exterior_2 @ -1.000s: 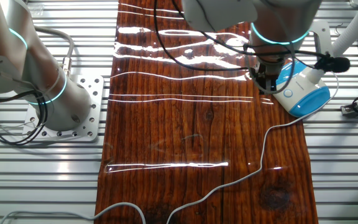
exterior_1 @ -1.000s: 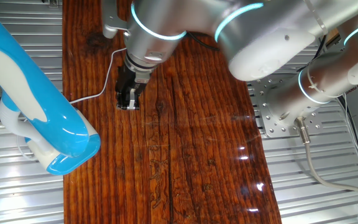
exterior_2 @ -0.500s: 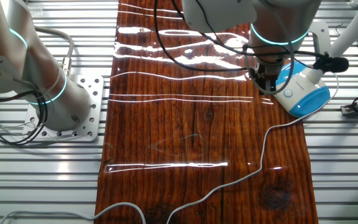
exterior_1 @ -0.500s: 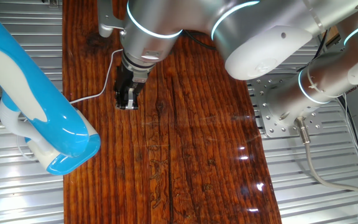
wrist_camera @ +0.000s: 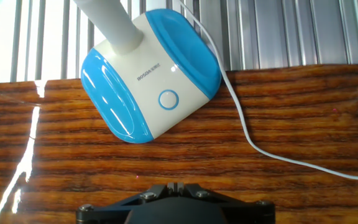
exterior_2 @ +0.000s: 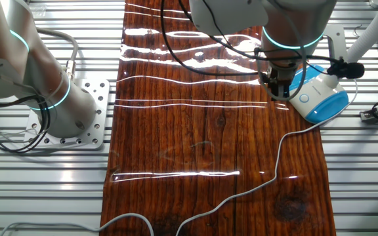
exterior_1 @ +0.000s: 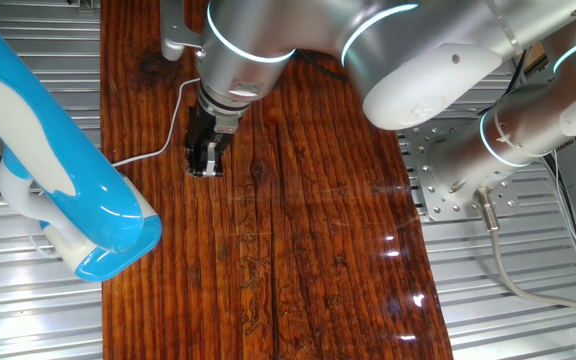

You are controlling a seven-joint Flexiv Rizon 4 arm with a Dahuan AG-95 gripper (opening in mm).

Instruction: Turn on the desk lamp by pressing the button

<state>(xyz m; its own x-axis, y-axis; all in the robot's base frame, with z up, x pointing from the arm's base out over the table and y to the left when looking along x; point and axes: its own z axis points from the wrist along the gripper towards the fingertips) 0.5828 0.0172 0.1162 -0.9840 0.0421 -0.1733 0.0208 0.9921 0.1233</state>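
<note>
Tool beside desk lamp marked "ROSOA".

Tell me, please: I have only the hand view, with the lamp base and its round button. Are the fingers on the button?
Observer: No. In the other fixed view the fingers are over the board, beside the base, not on it.
Operator: Where does the cord go?
Observer: The cord runs from the base across the board and out at the bottom of that view.
Operator: And the lamp's top?
Observer: Its long blue body leans off to one side of the fingers, apart from them.
</note>
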